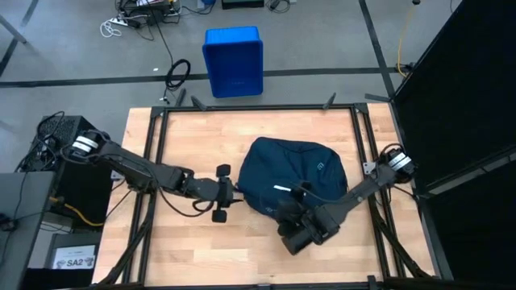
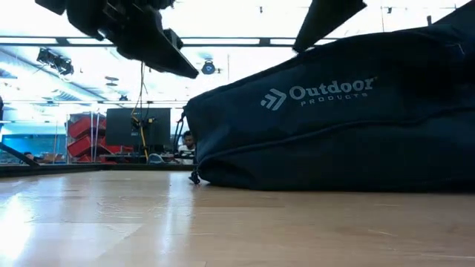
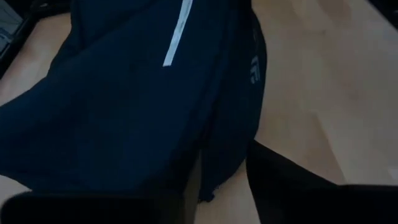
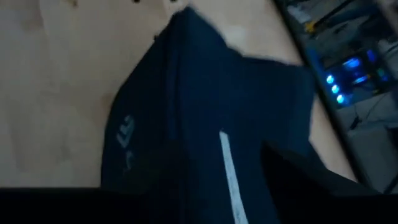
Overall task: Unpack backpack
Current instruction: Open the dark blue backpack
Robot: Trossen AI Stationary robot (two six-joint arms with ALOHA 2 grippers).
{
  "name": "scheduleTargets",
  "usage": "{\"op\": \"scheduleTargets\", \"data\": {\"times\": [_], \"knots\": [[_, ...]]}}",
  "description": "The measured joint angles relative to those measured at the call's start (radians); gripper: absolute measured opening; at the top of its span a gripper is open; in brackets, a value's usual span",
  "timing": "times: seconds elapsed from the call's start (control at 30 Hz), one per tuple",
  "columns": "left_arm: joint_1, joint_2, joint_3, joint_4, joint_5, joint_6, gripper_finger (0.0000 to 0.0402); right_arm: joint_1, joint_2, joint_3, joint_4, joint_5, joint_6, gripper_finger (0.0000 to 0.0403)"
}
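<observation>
Lying on its side at centre right of the high view, the backpack [image 1: 292, 177] rests flat on the wooden worktop [image 1: 201, 145], zipped up as far as can be seen, with nothing taken out beside it. Its white reflective stripe [image 1: 282, 188] faces upward and its logo label [image 1: 322, 167] sits toward the right of the bag.

The left end effector [image 1: 226, 193] stands at the bag's left edge, centre of the high view, just beside or touching the fabric. In the left wrist view the stripe [image 3: 176, 34] and dark cloth fill the left and middle of the frame beyond its fingers [image 3: 280, 180]. The jaws are slightly parted and opening, not pinching cloth. Judgement: it is placed to steady or catch that edge.

The right end effector [image 1: 300, 227] is at the bag's lower edge, lower centre of the high view, held above the cloth. Its wrist view looks along the stripe [image 4: 230, 174]. Its jaws are about half open and closing, with nothing gripped yet. Judgement: both arms flank the bag to find a zipper or opening; the unpacking proper is not yet begun.

Surface: pale wood boards, framed by dark rails, glossy in the low view, where the bag's printed brand name [image 2: 319, 93] shows at centre right.

Room: grey floor with a bright blue plastic bin [image 1: 233, 61] at upper centre of the high view, loose cables [image 1: 177, 74] near it, and an equipment rack [image 1: 56, 137] at left. The low view shows ceiling lights, red storage boxes [image 2: 87, 133] at left, and a person [image 2: 188, 143] partly visible behind the bag.
</observation>
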Motion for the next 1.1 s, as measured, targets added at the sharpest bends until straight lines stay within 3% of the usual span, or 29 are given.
{"op": "scheduleTargets", "data": {"times": [0.2, 0.43, 0.53, 0.7, 1.1], "knots": [[0.001, 0.053, 0.000, 0.024, -0.056, 0.029, 0.0128, -0.039, 0.001, -0.040, -0.012, -0.049, -0.003, 0.0175], [0.003, 0.061, 0.000, 0.029, -0.210, 0.103, 0.0129, -0.048, 0.001, -0.060, -0.010, -0.083, -0.002, 0.0151], [0.004, 0.061, 0.001, 0.048, -0.254, 0.147, 0.0129, -0.055, 0.001, -0.062, -0.010, -0.085, -0.009, 0.0113], [0.010, 0.061, 0.001, 0.049, -0.267, 0.174, 0.0129, -0.068, 0.001, -0.062, -0.011, -0.086, -0.021, 0.0015], [0.009, 0.031, 0.001, 0.035, -0.281, 0.235, 0.0129, -0.067, -0.028, -0.028, -0.041, 0.137, -0.021, 0.0000]]}}
